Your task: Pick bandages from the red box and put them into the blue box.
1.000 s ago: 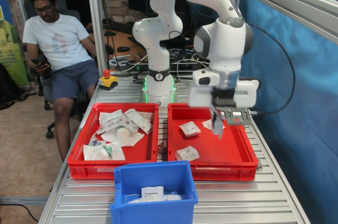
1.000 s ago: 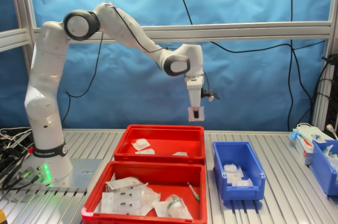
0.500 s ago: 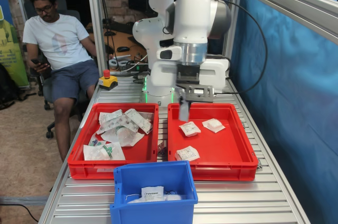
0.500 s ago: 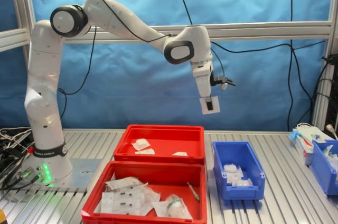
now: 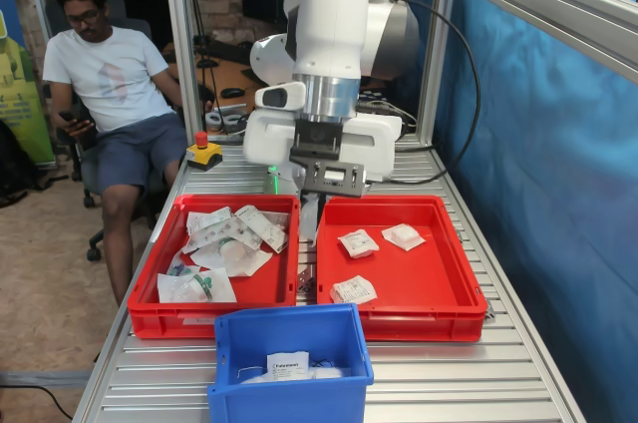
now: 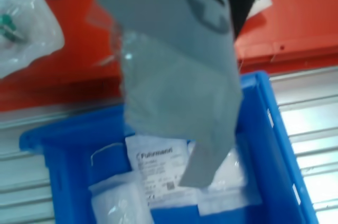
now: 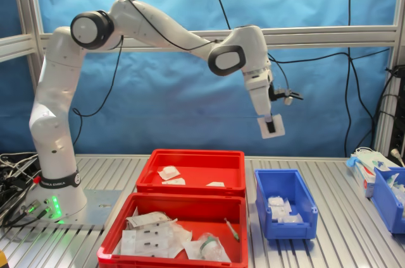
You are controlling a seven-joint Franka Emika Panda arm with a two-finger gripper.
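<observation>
Pincer clenched on a bandage, apparently high above the blue box; released here, the light, flat packet could flutter past its rim.

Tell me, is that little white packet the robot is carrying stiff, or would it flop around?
Probably light and somewhat floppy. The bandage packet hangs flat from the gripper, pinched across its middle. In the wrist view its lower edge looks bent and uneven, suggesting thin flexible wrap. It would likely flutter down into the blue box rather than roll or tip.
</observation>
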